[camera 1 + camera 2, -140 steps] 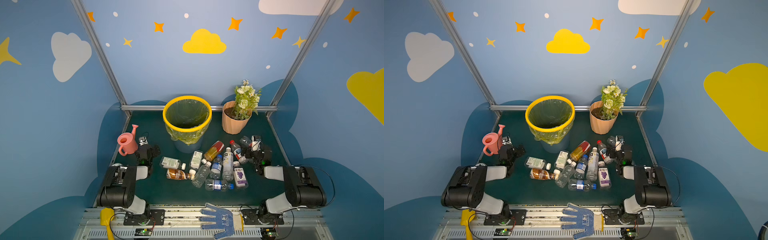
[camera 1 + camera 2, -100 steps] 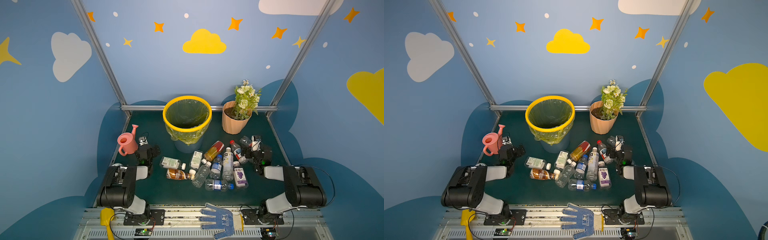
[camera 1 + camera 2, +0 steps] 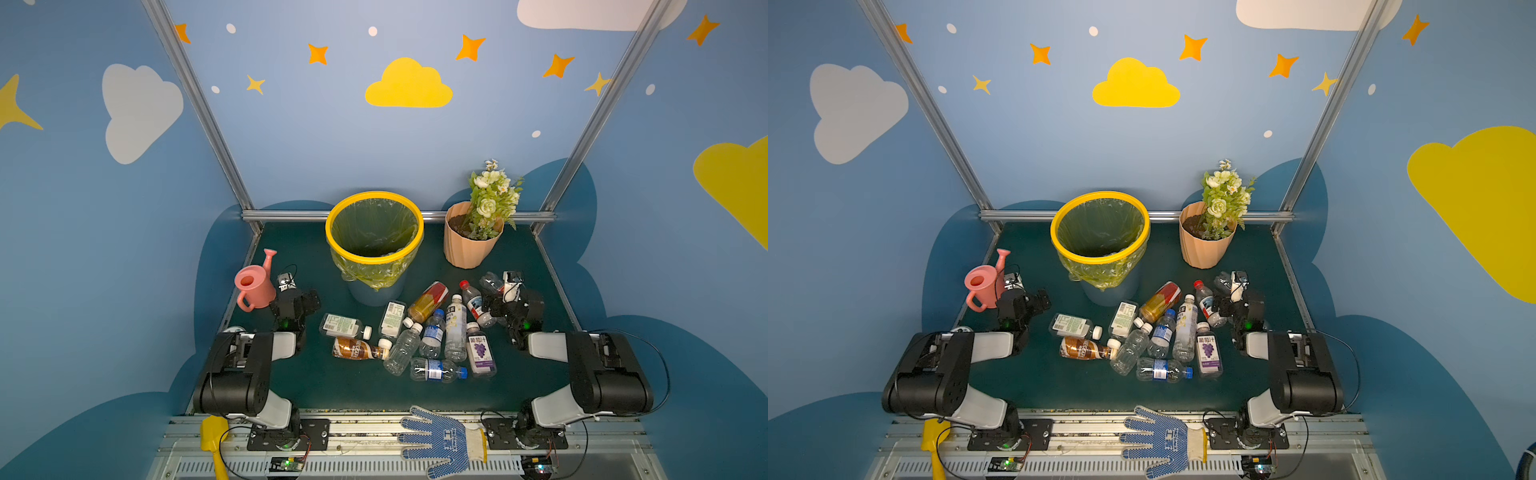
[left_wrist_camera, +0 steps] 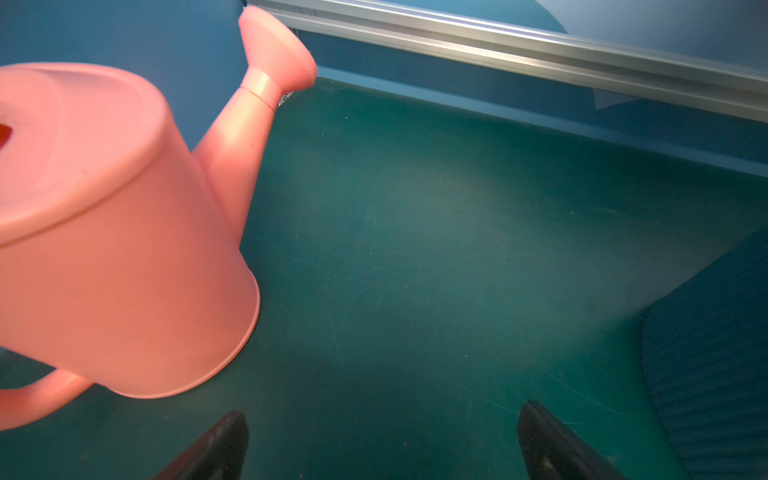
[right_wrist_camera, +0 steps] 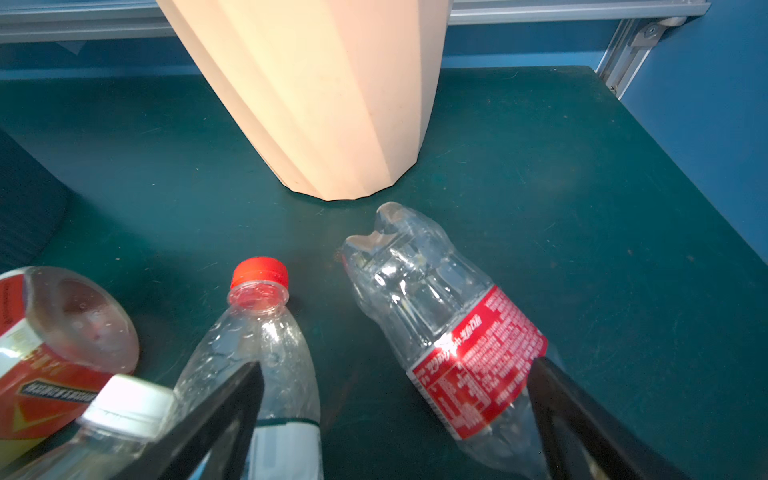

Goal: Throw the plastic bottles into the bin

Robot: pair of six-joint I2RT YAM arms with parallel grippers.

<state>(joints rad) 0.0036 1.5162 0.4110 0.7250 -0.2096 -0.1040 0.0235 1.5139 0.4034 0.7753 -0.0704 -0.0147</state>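
Note:
The bin [image 3: 331, 237] [image 3: 1054, 237], blue-grey with a yellow rim and a yellow-green liner, stands at the back centre. Several plastic bottles [image 3: 432, 332] [image 3: 1163, 332] lie in a heap on the green mat in front of it. My right gripper [image 5: 395, 374] [image 3: 492, 305] is open and low at the heap's right edge. A crushed clear bottle with a red label [image 5: 449, 328] lies between its fingers. A red-capped bottle [image 5: 257, 316] passes under one finger. My left gripper [image 4: 382, 419] [image 3: 307, 299] is open over bare mat, left of the heap.
A pink watering can [image 4: 116, 249] [image 3: 253, 286] stands close beside the left gripper. A ribbed peach flowerpot [image 5: 324, 91] [image 3: 467, 245] with flowers stands just beyond the right gripper. A blue-dotted glove [image 3: 440, 440] and a yellow scoop [image 3: 214, 436] lie on the front rail.

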